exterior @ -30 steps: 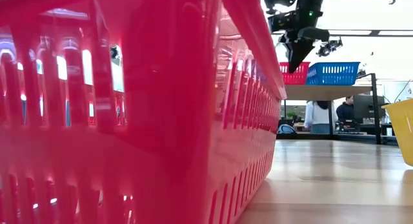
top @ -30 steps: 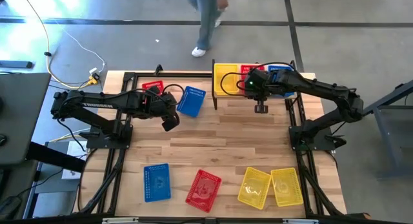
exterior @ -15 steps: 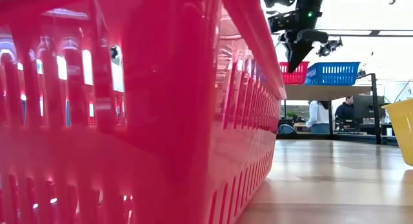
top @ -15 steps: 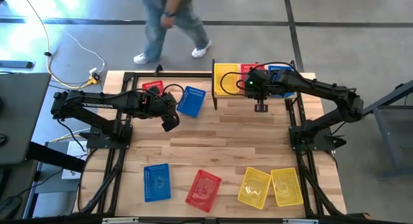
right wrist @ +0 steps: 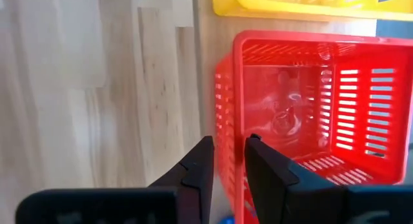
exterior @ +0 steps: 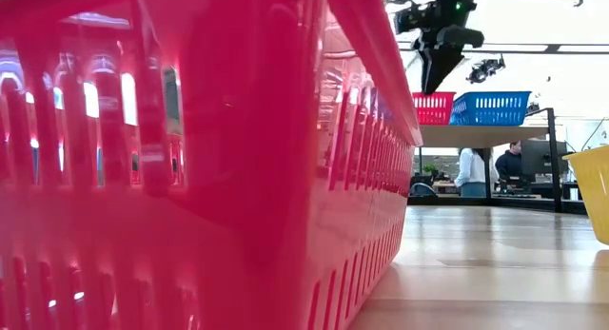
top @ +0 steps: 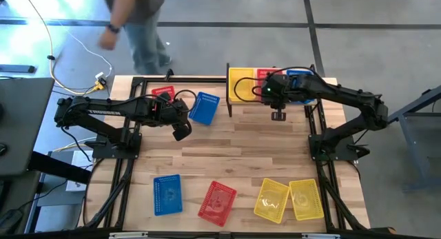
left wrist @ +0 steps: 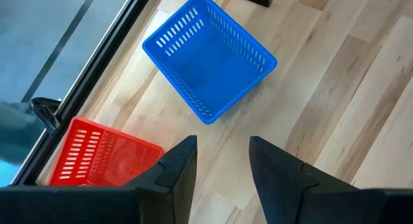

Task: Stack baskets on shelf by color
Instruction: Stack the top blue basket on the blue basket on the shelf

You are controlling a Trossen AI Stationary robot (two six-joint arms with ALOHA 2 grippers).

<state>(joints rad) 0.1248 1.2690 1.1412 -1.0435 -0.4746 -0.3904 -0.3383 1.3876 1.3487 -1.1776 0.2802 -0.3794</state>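
The shelf (exterior: 481, 135) stands at the table's far right and carries a yellow basket (top: 241, 84), a red basket (top: 265, 75) and a blue basket (top: 300, 78) side by side. My right gripper (top: 278, 116) hangs above the red basket's near wall (right wrist: 227, 114) and touches nothing. Its fingers are a narrow gap apart and empty. My left gripper (top: 182, 132) is open and empty above the table. It is just near of a loose blue basket (left wrist: 208, 56) and a loose red basket (left wrist: 103, 156), both resting on their bottoms.
A blue basket (top: 167, 193), a red basket (top: 218, 201) and two yellow baskets (top: 271, 200) (top: 306, 199) lie along the near edge. The red one fills the low view (exterior: 190, 178). A person (top: 134, 22) walks beyond the far edge. The middle of the table is bare wood.
My right gripper has gone up a little, away from the red basket on the shelf, which stays where it was. The person beyond the far edge has walked toward the left.
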